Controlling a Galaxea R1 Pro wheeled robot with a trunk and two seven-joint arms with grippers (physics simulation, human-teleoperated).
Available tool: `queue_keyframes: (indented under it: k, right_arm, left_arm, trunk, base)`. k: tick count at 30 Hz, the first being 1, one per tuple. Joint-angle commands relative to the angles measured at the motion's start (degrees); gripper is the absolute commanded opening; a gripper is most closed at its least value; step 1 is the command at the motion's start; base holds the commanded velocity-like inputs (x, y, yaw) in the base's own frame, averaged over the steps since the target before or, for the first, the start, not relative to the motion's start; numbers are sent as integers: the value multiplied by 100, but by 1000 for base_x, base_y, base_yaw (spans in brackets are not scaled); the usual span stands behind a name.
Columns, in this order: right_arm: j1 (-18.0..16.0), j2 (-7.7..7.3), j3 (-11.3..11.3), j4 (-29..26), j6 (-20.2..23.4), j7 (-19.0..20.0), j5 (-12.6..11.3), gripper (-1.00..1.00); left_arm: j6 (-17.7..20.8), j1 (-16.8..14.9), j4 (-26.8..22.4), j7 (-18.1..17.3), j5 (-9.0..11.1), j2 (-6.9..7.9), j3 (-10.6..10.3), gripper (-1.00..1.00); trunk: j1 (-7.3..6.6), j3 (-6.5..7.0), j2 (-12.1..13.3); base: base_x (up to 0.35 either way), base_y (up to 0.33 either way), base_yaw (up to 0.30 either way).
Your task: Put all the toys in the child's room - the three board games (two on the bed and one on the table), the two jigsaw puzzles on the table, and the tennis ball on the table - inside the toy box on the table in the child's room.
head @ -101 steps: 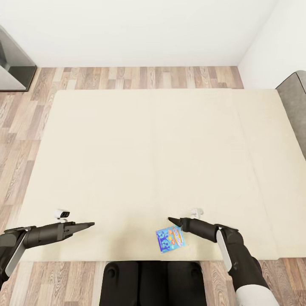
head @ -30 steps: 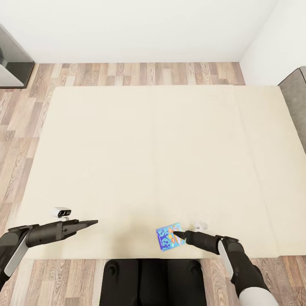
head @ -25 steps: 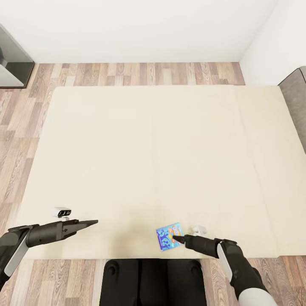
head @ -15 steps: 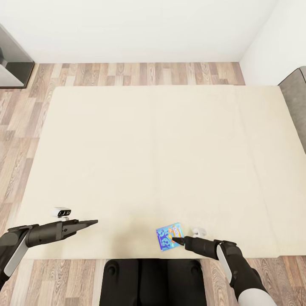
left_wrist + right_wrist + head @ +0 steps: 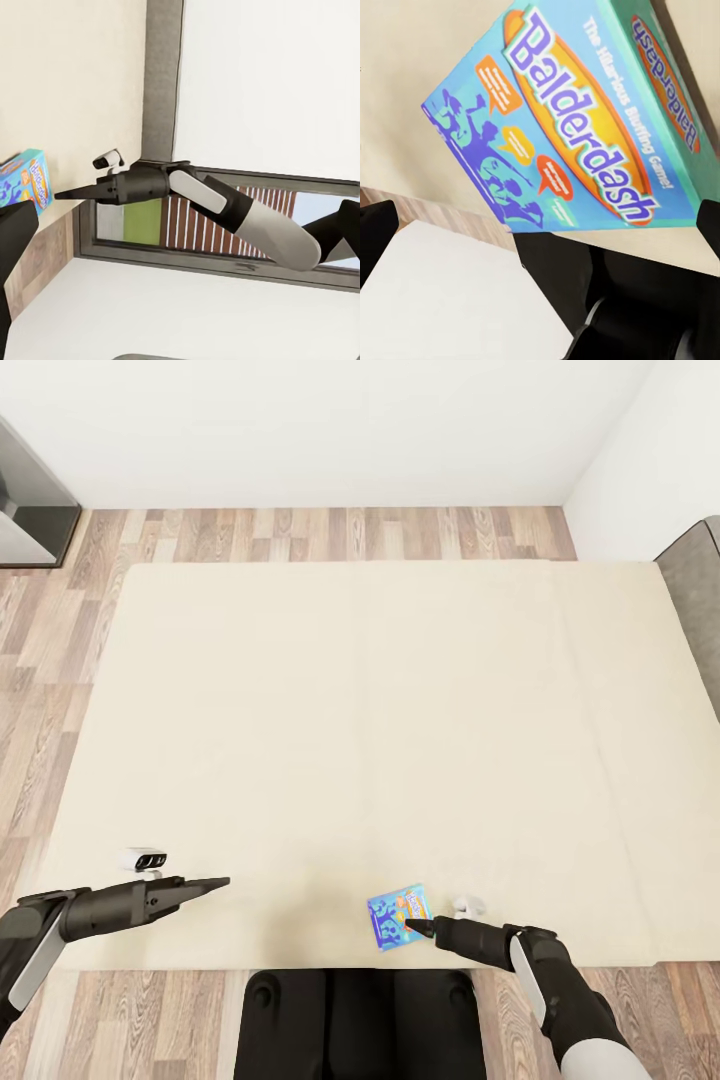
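Near the lower middle of the head view, on the near edge of the bed [image 5: 300, 710], lies the blue board game [image 5: 400, 919], flat on the cream mattress with its printed lid up and slightly turned against the mattress edge. Our right pincer [image 5: 410, 925] points at it from the lower right, its tip at the box's right-hand edge; from above the fingers read as one closed point, but the right wrist view shows the board game [image 5: 577, 127] between dark finger shapes at the two lower corners of the frame, so we judge it spread and not yet pinching anything, though we cannot be sure how wide. Our left pincer [image 5: 205, 887] hovers over the mattress at the lower left, well apart from the box, fingers spread wide open and carrying nothing. We judge the step in hand to be the grasp of this box, with the carry to the toy box yet to come. To do it well, we should line the fingers up across the box's thin side rather than its broad face, since a flat box on a soft mattress offers little to catch from above. Coming in low along the mattress, one finger under the edge and one over the lid, should serve. We should close only once the edge sits deep between the fingers, or the box may skid away across the bed.
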Motion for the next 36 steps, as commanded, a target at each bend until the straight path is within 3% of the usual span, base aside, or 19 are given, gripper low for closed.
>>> queue_keyframes:
  k: [1, 23, 36]
  right_arm:
    - [-2, 7, -27, -6, 45, 25, 2, 100]
    - [-71, -9, -122, -23, 40, 56, -34, 100]
    - [-318, -261, -113, 444, 44, 1, -25, 100]
  left_arm:
    - [61, -1, -1, -19, 2, 4, -3, 100]
    - [61, -1, -1, -19, 2, 18, -2, 100]
    - [61, -1, -1, -19, 2, 16, -2, 100]
  trunk:
    - [3, -6, -9]
    - [3, -6, -9]
    - [3, -6, -9]
  base:
    - [0, 0, 0]
    - [0, 0, 0]
    - [0, 0, 0]
